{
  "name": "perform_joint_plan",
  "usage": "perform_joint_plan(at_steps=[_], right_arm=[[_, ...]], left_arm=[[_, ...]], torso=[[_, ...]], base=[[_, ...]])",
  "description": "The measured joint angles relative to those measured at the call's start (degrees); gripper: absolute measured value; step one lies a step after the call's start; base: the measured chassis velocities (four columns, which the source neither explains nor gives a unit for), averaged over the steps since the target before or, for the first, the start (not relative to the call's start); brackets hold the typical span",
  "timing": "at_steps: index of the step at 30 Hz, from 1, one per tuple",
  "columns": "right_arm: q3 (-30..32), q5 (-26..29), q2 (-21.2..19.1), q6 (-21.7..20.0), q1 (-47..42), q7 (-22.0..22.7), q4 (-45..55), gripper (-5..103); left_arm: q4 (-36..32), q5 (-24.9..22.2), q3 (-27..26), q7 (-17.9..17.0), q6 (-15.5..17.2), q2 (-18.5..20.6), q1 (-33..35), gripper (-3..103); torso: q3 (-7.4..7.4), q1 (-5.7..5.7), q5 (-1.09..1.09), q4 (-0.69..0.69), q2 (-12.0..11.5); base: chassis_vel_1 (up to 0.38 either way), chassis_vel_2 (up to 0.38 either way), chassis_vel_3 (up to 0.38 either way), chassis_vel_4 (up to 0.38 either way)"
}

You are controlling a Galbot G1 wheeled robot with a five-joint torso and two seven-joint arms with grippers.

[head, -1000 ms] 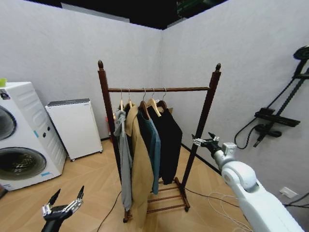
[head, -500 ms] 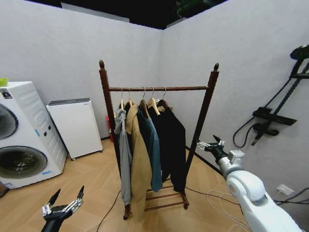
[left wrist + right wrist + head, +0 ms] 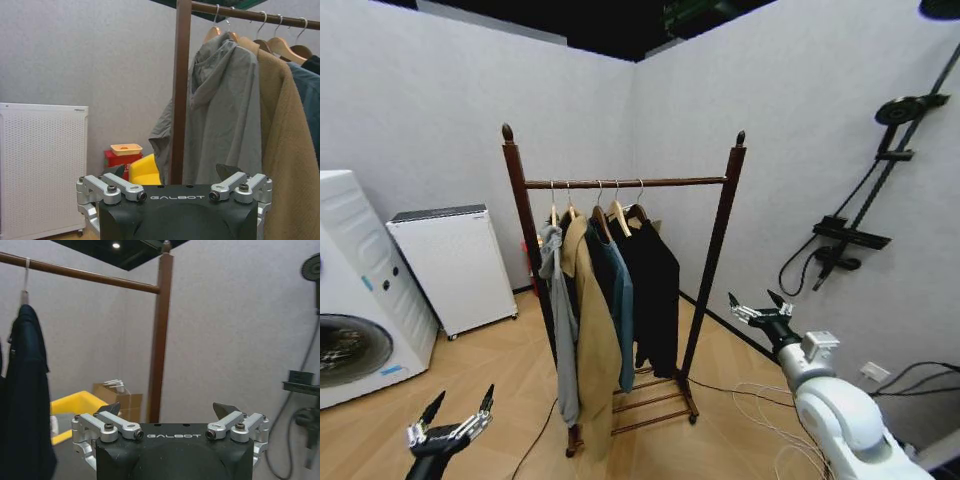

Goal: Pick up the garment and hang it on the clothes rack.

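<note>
The clothes rack (image 3: pixel 620 290) stands in the corner of the room, where two pale walls meet. It is made of dark red-brown wood, with two tall posts, a ball on top of each, a rail across, and a slatted shelf low down. In front of the rack the wooden floor (image 3: pixel 510 400) is bare. To the left of the rack stands a white box-shaped unit (image 3: pixel 455 265), and farther left a washing machine (image 3: pixel 355 320). To the right of the rack there is open floor up to the wall, with thin cables (image 3: pixel 760 405) lying on it.

The garment (image 3: pixel 652 295) hangs on the rail, the last one on the right side of the row. It is long, plain and black, soft and dull (no shine at all), and it hangs straight down to just above the rack's shelf. Next to it hang a dark teal-blue jacket (image 3: pixel 617 300), then a tan coat (image 3: pixel 590 340), then a grey hooded jacket (image 3: pixel 560 330).

The right gripper (image 3: pixel 760 308) is held out to the right of the rack's right post, apart from it, with its fingers spread wide and nothing between them. The left gripper (image 3: pixel 453 418) sits low, in front and to the left of the rack, also spread open and holding nothing.
</note>
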Motion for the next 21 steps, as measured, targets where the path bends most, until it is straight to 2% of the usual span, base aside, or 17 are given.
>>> perform_joint_plan(at_steps=[3,7,9,16,21], right_arm=[[1.59,-6.31,3.34,3.47,-1.83,-1.06,-1.61,100],[2.2,-10.55,5.16,5.57,-2.82,-1.46,-2.5,100],[3.13,-13.2,7.34,7.45,-4.74,-1.59,-2.76,100],[5.28,-12.42,8.46,11.23,-10.71,-1.58,-1.52,100],[5.6,-9.59,8.44,11.12,-11.5,-1.52,-0.82,100]], left_arm=[[0.0,0.0,0.0,0.0,0.0,0.0,0.01,100],[0.0,0.0,0.0,0.0,0.0,0.0,0.01,100],[0.0,0.0,0.0,0.0,0.0,0.0,0.0,100],[0.0,0.0,0.0,0.0,0.0,0.0,0.0,100],[0.0,0.0,0.0,0.0,0.0,0.0,0.0,100]], torso=[[0.0,-0.03,-0.01,0.02,0.01],[0.0,-0.03,-0.01,0.03,0.01],[0.0,-0.02,0.0,0.01,0.01],[0.0,-0.02,-0.01,0.01,0.01],[0.0,-0.02,-0.01,0.03,0.0]], base=[[-0.074,-0.104,-0.126,-0.086],[-0.089,-0.114,-0.129,-0.097],[-0.108,-0.119,-0.125,-0.129],[-0.126,-0.128,-0.123,-0.126],[-0.113,-0.13,-0.128,-0.125]])
